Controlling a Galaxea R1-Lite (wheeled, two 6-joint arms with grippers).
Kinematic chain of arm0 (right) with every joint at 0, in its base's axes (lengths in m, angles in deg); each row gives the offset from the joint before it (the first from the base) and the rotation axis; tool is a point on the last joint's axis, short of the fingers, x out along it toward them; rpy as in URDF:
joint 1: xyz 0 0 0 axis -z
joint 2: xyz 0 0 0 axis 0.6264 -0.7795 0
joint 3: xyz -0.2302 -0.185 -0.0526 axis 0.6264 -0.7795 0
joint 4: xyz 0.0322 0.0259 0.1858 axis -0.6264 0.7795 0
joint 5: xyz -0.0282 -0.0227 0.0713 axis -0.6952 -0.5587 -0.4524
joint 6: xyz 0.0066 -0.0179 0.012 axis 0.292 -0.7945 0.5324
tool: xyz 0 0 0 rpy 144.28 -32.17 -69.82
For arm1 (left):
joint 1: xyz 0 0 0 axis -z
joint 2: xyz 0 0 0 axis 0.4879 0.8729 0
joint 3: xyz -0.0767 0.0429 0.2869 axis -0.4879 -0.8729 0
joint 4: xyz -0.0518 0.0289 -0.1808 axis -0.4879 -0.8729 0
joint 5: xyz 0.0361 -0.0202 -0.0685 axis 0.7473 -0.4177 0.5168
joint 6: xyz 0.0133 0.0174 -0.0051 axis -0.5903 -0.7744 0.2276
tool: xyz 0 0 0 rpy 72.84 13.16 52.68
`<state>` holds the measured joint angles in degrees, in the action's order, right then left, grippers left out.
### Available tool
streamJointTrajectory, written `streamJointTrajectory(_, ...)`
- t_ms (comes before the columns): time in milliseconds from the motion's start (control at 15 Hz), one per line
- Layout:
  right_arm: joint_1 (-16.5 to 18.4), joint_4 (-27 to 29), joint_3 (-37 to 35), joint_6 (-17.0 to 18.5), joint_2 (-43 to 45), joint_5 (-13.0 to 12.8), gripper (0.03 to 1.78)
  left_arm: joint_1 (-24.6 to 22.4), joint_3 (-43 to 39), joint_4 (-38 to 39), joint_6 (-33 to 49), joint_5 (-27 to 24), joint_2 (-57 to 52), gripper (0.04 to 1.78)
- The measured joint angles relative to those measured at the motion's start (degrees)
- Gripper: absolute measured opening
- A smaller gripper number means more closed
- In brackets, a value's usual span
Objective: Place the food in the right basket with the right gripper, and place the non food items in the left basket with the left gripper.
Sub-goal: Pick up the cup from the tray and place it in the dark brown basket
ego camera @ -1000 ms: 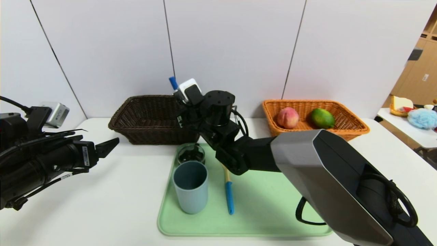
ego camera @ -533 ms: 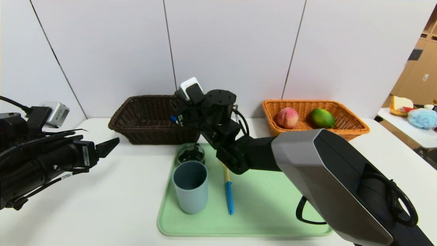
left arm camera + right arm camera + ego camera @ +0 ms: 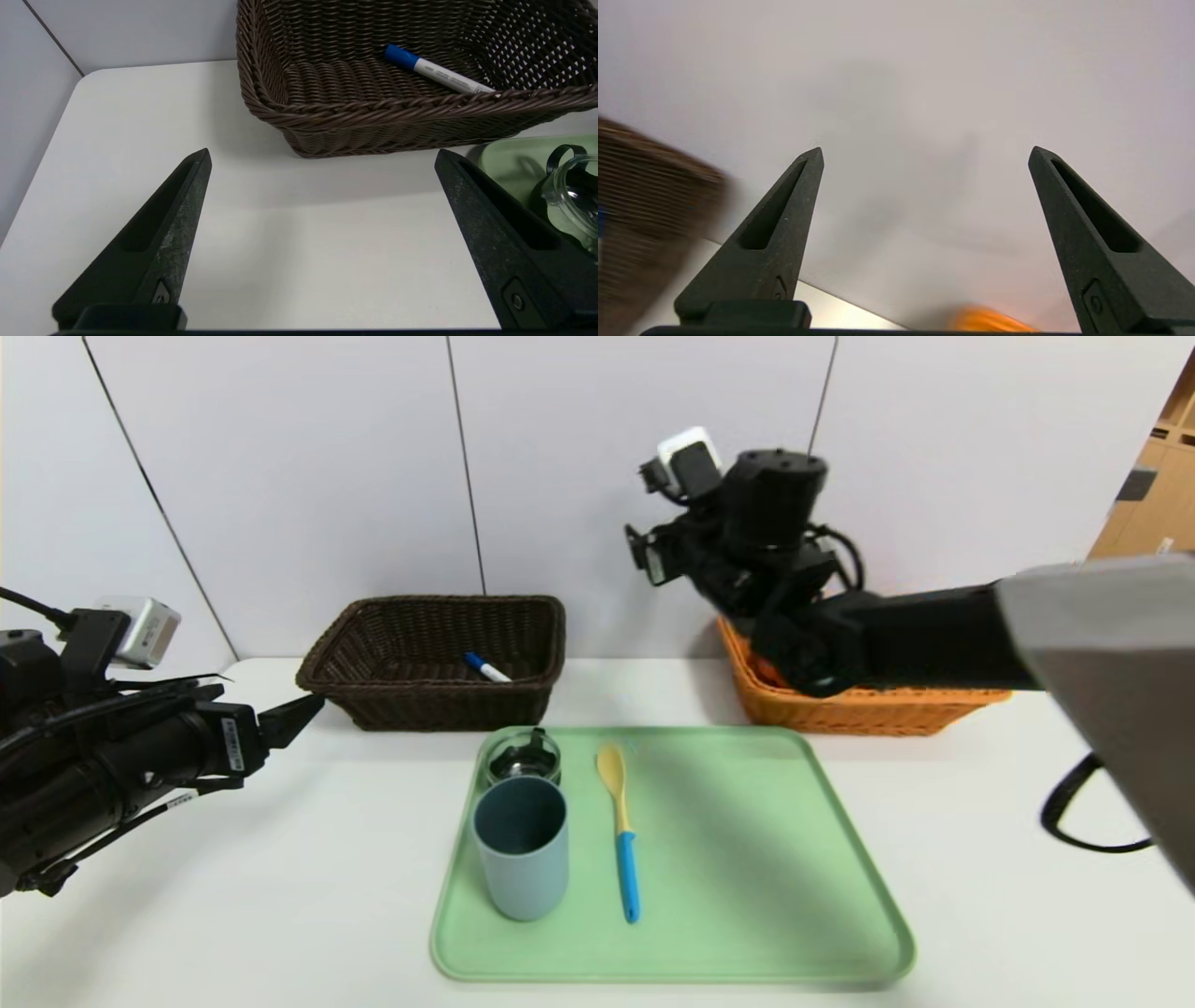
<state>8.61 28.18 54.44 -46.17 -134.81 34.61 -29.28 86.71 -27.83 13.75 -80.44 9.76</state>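
Right gripper (image 3: 924,154): fingers spread wide, holding nothing, raised above right basket (image 3: 868,709). Left gripper (image 3: 322,158): fingers wide apart, empty, over worktop (image 3: 140,116).

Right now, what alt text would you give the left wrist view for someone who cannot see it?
A white marker with a blue cap lies inside the dark brown wicker basket on a white table. In front, the left gripper hovers over the table, empty, its two black fingers spread wide. A glass jar on a green tray shows at the edge.
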Motion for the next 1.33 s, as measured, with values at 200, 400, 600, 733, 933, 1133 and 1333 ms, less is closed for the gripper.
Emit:
streamJointTrajectory(200, 10.86, 8.34, -12.31, 0.13, 15.87, -0.94, 1.58, 0.17, 0.12, 3.61, 0.24, 0.00, 0.59, 1.69)
streamJointTrajectory(400, 17.38, 13.02, -30.62, 3.04, 32.20, -1.11, 1.62, 0.89, -0.27, 5.84, 0.44, 0.02, 0.87, 1.69)
streamJointTrajectory(600, 19.87, 14.31, -50.14, 7.08, 47.60, -1.27, 1.65, 2.02, -0.29, 7.85, 1.50, 0.02, 1.02, 1.69)
streamJointTrajectory(733, 20.53, 14.75, -60.00, 10.01, 55.49, -1.27, 1.67, 4.50, -0.52, 9.09, 4.36, -0.04, 1.02, 1.69)
streamJointTrajectory(933, 21.05, 14.86, -66.01, 12.96, 61.90, -1.24, 1.68, 9.36, -4.88, 16.90, 6.68, -1.41, 1.33, 1.69)
streamJointTrajectory(1133, 21.10, 14.92, -67.54, 12.93, 63.84, -1.11, 1.69, 12.39, -13.69, 31.45, 6.63, -3.39, 2.38, 1.69)
streamJointTrajectory(1333, 21.05, 14.70, -69.05, 12.93, 64.28, -0.78, 1.69, 15.12, -24.20, 41.22, 6.79, -3.64, 3.45, 1.69)
